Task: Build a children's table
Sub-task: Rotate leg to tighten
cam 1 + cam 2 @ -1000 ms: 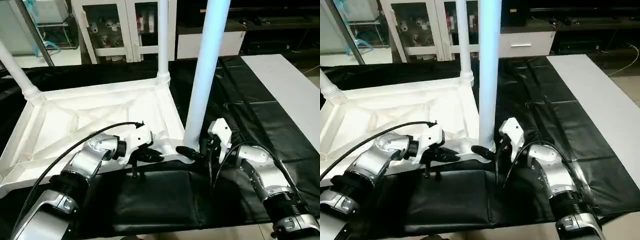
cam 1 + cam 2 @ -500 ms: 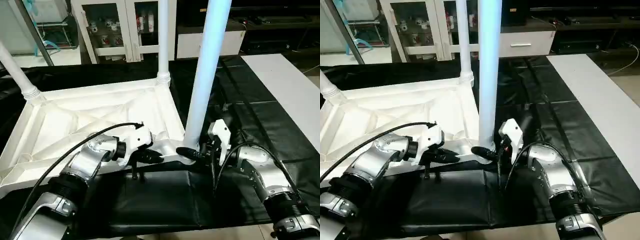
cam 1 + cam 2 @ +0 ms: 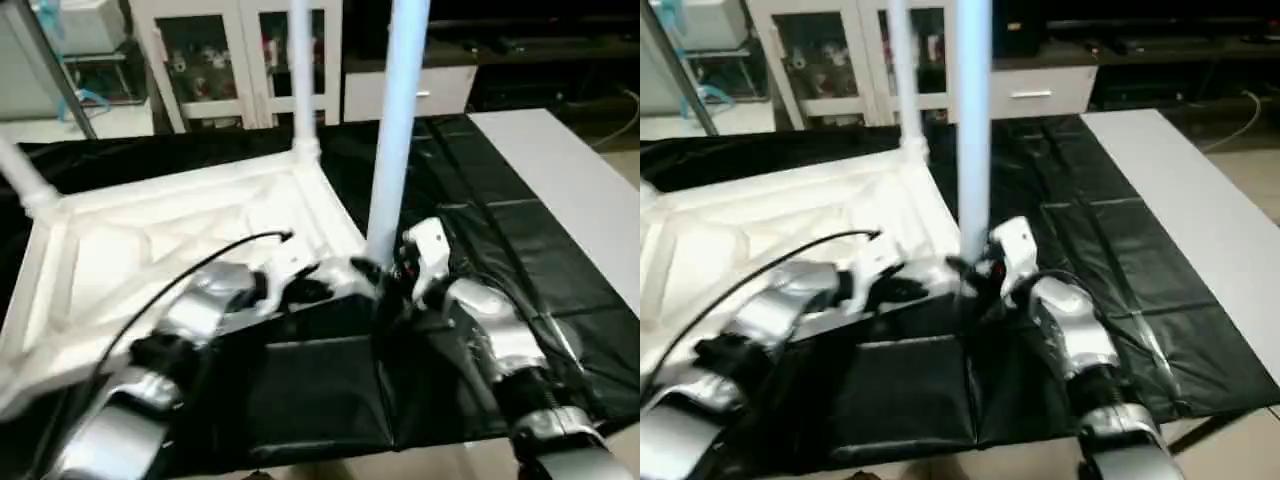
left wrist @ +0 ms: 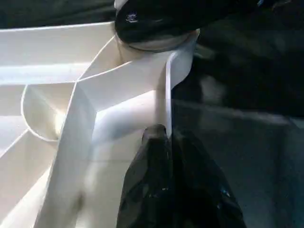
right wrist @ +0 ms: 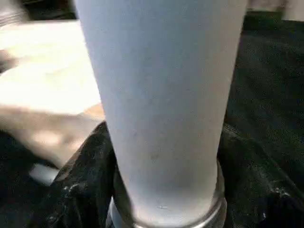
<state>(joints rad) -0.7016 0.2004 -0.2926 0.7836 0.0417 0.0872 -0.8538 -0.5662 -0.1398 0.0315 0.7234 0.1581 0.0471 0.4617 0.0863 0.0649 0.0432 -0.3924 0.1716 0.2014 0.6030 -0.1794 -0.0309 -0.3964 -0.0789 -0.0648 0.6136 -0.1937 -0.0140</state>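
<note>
The white tabletop lies upside down, ribbed side up, on the black-covered work table. Three white legs stand in its corner sockets: one at the far left, one at the far right, one at the near right. My left gripper is shut on the tabletop's thin near rim, just beside the near right corner socket. My right gripper is shut around the base of the near right leg, one black finger on each side of it.
The black cover stretches to the right of the tabletop. A white panel lies along the far right. Glass-door cabinets stand behind the table. A black cable arches over my left forearm.
The whole picture has shifted, so the head camera moved. My right gripper has closed in around the base of the near right leg. The left gripper stays on the rim.
</note>
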